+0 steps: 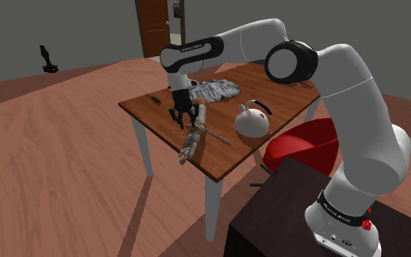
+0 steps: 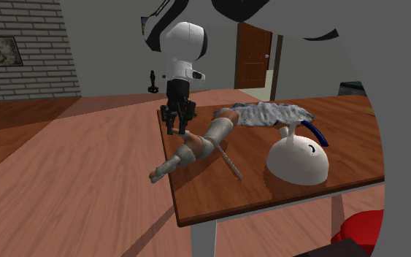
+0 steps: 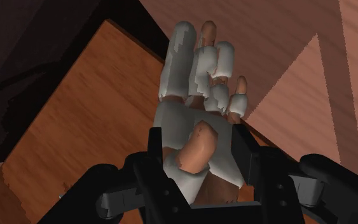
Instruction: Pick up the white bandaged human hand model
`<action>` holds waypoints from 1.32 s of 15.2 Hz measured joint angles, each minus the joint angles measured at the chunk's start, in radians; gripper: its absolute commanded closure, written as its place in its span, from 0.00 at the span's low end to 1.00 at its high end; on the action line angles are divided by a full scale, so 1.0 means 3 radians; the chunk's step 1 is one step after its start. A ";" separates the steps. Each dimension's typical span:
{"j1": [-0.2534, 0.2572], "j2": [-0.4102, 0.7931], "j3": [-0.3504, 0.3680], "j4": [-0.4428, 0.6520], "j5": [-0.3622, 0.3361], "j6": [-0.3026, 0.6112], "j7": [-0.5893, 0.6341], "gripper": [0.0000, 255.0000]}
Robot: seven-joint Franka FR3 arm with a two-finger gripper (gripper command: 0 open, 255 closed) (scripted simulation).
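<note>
The hand model [image 3: 193,76] is lying on the table [image 1: 229,157] right at the edge, its fingertips poking out over the floor. The gripper [image 3: 199,137] is down on it, the 2 black fingers [image 3: 244,149] open on either side of the palm. A white pot [image 1: 251,123] and grey cloth [image 1: 214,90] sit further in.
</note>
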 measured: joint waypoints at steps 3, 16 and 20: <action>0.0000 0.0000 0.0000 0.0000 0.0000 0.0000 0.0000 1.00; 0.0004 -0.0054 0.0014 0.0296 0.0014 -0.0350 0.0059 1.00; 0.0013 -0.0060 0.0022 0.0462 0.0021 -0.0517 0.0095 1.00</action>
